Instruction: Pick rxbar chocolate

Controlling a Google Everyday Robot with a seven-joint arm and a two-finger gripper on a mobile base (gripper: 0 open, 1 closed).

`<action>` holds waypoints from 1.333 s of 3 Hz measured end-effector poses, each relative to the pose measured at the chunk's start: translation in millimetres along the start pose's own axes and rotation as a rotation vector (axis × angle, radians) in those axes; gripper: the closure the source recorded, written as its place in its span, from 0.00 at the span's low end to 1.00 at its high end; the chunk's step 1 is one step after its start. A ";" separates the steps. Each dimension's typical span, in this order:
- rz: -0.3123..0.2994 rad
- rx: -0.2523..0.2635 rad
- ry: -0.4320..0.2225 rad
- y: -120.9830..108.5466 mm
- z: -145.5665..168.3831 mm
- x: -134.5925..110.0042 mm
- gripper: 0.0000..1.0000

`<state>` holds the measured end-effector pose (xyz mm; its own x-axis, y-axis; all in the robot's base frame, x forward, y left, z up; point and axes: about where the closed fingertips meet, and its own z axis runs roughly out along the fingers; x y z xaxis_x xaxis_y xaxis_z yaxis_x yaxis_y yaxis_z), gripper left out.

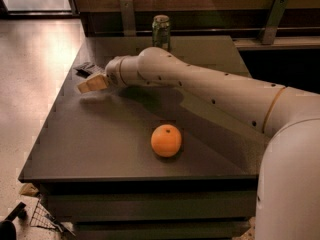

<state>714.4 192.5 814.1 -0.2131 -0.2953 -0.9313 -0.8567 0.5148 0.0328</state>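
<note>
The rxbar chocolate (pixel 85 68) is a small flat dark wrapper lying near the table's far left edge. My gripper (pixel 92 83) is at the end of the white arm (pixel 200 91), which reaches across the table from the right. Its open fingers are around the bar, low over the table top, starting to close but not yet seeming to touch it. An orange (pixel 166 140) sits in the middle front of the table. A green drink can (pixel 161 31) stands at the back centre.
The dark table (pixel 100 149) has its left edge close to the bar, with light floor (pixel 30 84) beyond it. A wall with metal brackets (pixel 272 19) runs behind the table. Clutter lies on the floor at lower left (pixel 30 214).
</note>
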 end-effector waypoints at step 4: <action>0.001 0.003 0.001 2.1 3.9 -0.6 0.91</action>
<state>714.5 196.9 813.3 -0.2148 -0.2952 -0.9310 -0.8547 0.5180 0.0330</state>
